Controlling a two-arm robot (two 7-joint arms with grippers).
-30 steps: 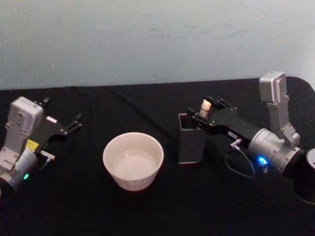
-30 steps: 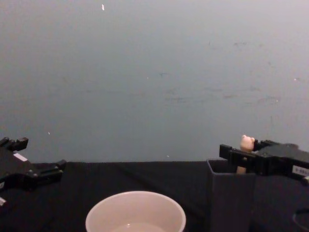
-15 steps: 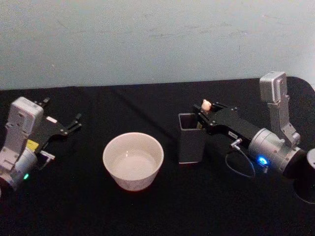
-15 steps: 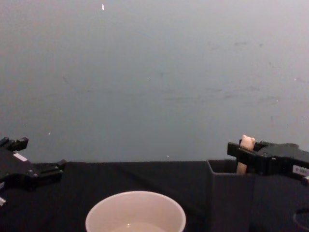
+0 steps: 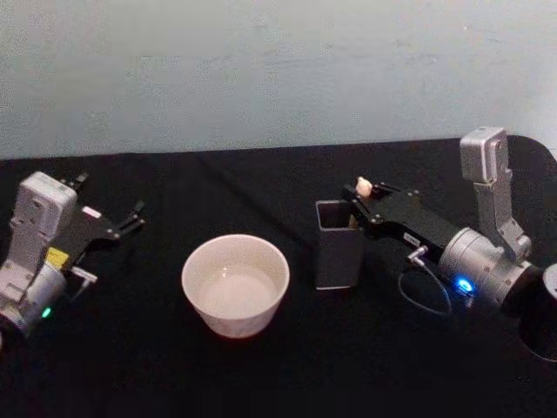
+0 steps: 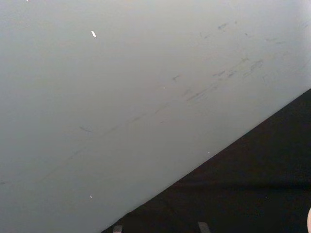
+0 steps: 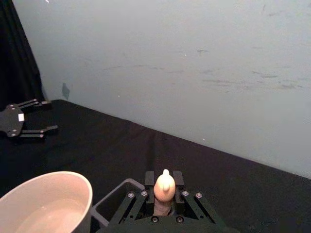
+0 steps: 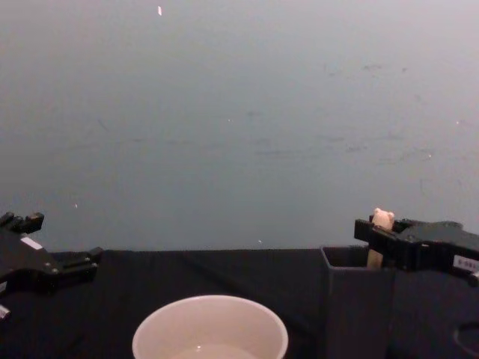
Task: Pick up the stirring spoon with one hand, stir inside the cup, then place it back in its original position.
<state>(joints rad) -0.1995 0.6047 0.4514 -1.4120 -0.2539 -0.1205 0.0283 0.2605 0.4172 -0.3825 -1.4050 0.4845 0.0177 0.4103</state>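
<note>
Right arm reaches in low from 4 o'clock. Right claw (image 5: 366, 197) level, clenched on stirring spoon (image 5: 364, 185) just under bear head. Pale handle dips into tall dark grey square holder (image 5: 338, 258), far-right corner. Smooth round cream cup (image 5: 235, 284) at holder's 9 o'clock, clear gap between. Left claw (image 5: 110, 195) parked at 9 o'clock edge of black surface (image 5: 287, 374), fingers spread.

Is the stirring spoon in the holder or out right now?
In. The stirring spoon stands with its handle dropping behind the rim of the holder; the right gripper is shut on it.
</note>
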